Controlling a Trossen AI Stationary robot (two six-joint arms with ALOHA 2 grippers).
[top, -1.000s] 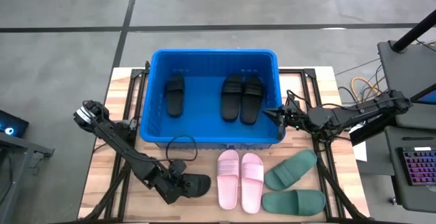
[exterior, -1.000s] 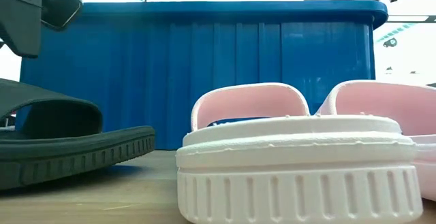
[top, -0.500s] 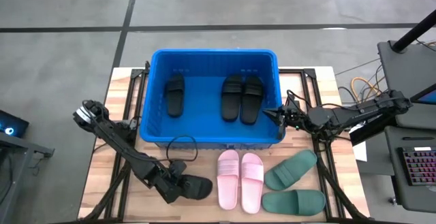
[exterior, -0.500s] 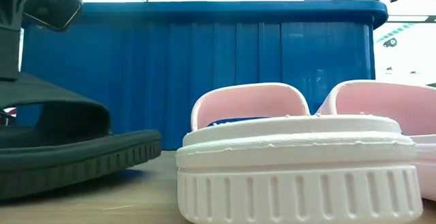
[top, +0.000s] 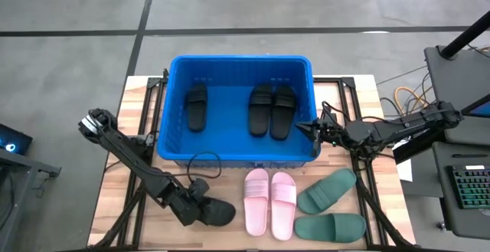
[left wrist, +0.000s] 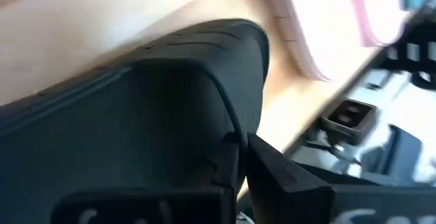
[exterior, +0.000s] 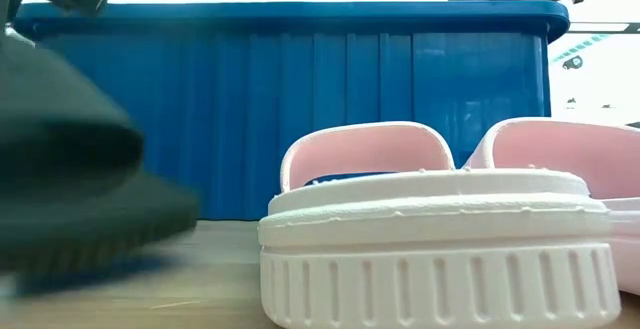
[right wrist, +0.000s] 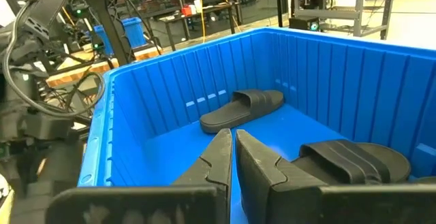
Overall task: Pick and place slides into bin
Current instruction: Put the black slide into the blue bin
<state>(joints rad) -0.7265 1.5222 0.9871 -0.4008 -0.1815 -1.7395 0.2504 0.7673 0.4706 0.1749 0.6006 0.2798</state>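
Blue bin (top: 172, 68) fills the frame's middle with three black slides inside: one (top: 197, 106) at left, a pair (top: 272, 109) at right. Pink slides (top: 269, 201) and green slides (top: 331, 206) sit lower right. Left gripper (top: 200, 208), lower left, is clamped on the fourth black slide (top: 217, 211). Right gripper (top: 305, 127) is closed, empty, at the bin's right rim.

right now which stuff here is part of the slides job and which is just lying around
Part of the job:
- blue bin with three black slides inside
- fourth black slide, gripped by the left gripper
- pink pair and green pair, on the table
- right gripper, shut, at the bin's right wall

Lying about:
- keyboard beside the table
- orange cables
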